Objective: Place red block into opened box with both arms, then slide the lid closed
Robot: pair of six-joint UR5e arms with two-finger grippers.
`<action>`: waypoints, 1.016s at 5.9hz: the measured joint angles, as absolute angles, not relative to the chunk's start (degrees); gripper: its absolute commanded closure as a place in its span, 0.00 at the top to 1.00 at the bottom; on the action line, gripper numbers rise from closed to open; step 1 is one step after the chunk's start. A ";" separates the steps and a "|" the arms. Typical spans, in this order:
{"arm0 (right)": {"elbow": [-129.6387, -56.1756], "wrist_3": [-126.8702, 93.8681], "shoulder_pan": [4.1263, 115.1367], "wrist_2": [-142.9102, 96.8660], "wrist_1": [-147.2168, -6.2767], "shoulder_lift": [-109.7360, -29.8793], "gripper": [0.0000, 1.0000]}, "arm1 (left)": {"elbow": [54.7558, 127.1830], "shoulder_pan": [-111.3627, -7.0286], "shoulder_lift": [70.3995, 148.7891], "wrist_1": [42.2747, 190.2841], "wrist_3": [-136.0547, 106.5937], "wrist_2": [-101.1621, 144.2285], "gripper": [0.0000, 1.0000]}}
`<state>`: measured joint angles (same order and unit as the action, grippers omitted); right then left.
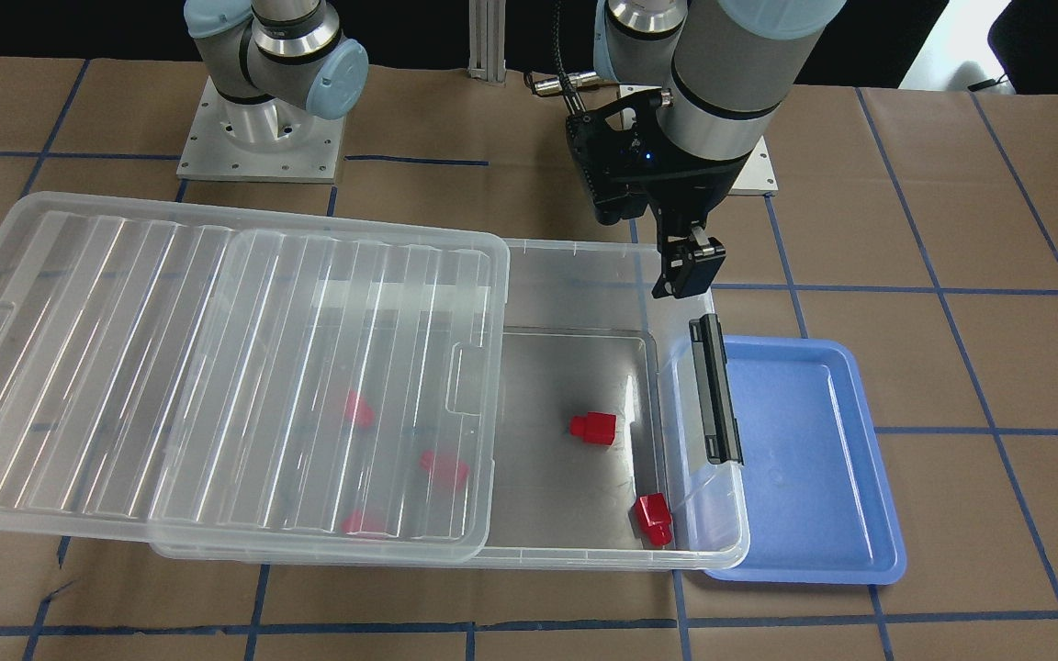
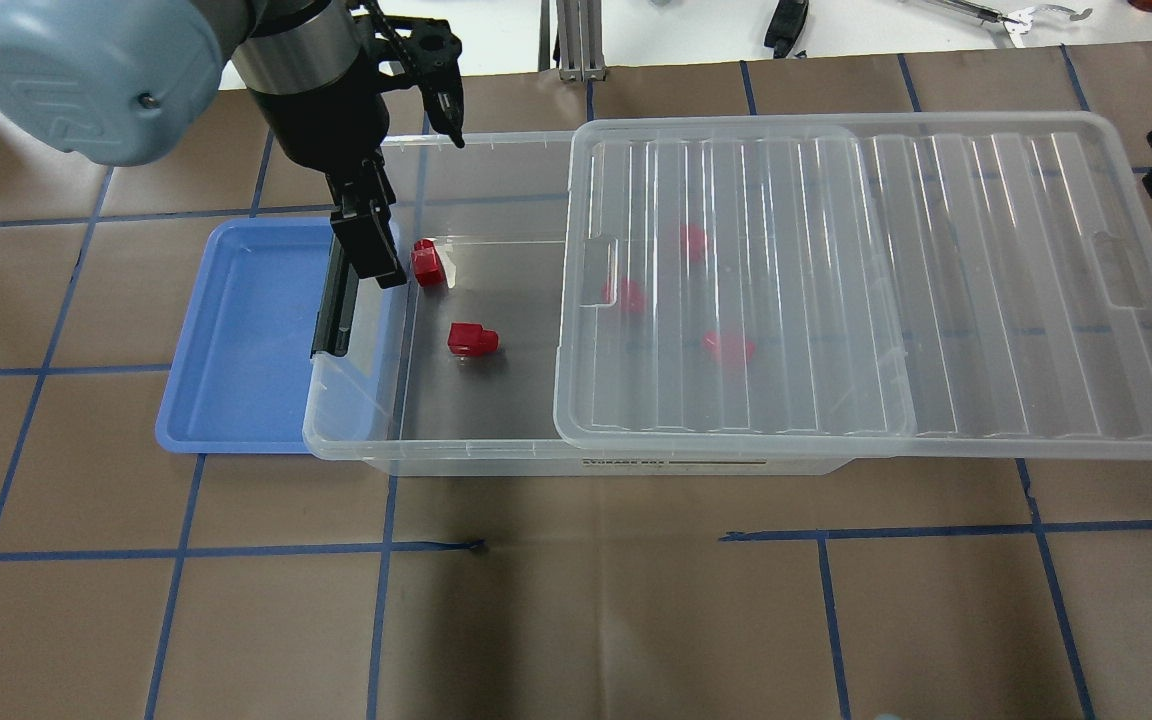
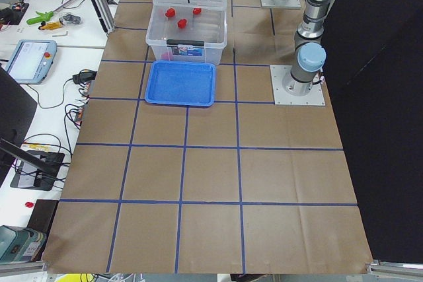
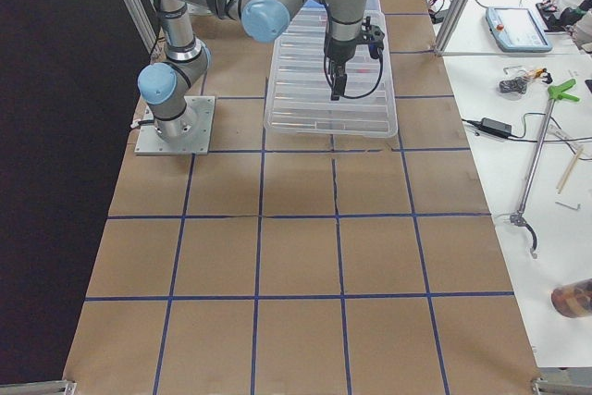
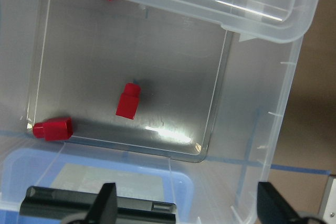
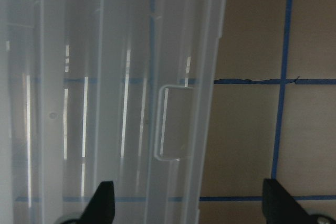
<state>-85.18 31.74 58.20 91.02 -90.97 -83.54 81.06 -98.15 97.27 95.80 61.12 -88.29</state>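
The clear box [image 2: 456, 455] lies lengthwise on the table, its black latch bar [image 2: 334, 305] at the robot's left end. The ribbed lid [image 2: 986, 280] covers roughly the right two thirds and overhangs the right end. Two red blocks [image 2: 473, 340] [image 2: 426, 265] lie on the uncovered floor, and others [image 2: 729, 347] show blurred under the lid. My left gripper [image 5: 187, 205] hangs open and empty above the latch end, both fingers well above the blocks. My right gripper [image 6: 189, 203] is open over the lid's far end, by its tab notch [image 6: 170, 121].
An empty blue tray [image 2: 236, 340] sits against the box's latch end, partly under its rim. The arm bases [image 1: 258, 138] stand behind the box. An aluminium post [image 2: 571, 40] and tools line the far table edge.
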 measured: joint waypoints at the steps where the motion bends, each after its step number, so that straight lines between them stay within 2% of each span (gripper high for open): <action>1: -85.22 33.93 54.62 91.79 -93.55 -80.59 1.00 | 81.25 -97.49 95.92 95.03 48.69 -89.03 0.98; 3: -86.95 34.85 52.27 94.61 -101.22 -75.83 1.00 | 81.70 -96.49 94.85 94.03 25.79 -90.99 0.98; 6: -92.26 32.69 51.96 95.11 -104.66 -75.97 1.00 | 81.77 -96.13 94.43 91.44 -0.76 -91.24 0.98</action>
<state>-92.26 32.69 51.96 95.11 -104.66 -75.97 81.77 -96.13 94.43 91.44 -0.76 -91.24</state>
